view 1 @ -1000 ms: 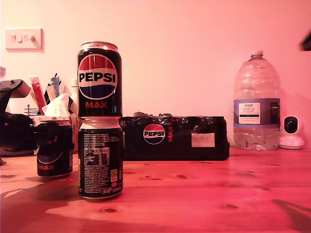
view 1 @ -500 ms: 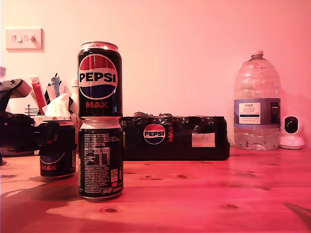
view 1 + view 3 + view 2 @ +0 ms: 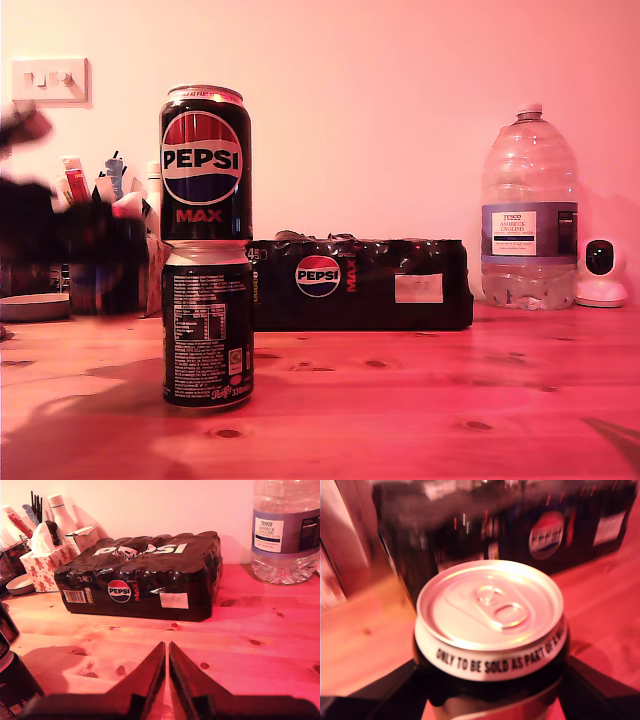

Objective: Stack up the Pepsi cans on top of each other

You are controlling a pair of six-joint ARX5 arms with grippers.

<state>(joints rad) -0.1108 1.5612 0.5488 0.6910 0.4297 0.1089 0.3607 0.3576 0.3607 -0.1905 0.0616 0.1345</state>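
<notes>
The exterior view sits low at table height facing the wall, the first wrist view looks steeply down, very close on a can top (image 3: 490, 611), and the second looks level across the table; all three share the Pepsi multipack (image 3: 360, 284).

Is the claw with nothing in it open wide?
No. In the second wrist view my second claw holds nothing, and its two fingers are pressed almost together above the bare wooden table.

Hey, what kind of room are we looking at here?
Probably a home room with a pine table: a light switch on a plain wall, a tissue box, and a Tesco water bottle suggest a house, not a lab.
</notes>
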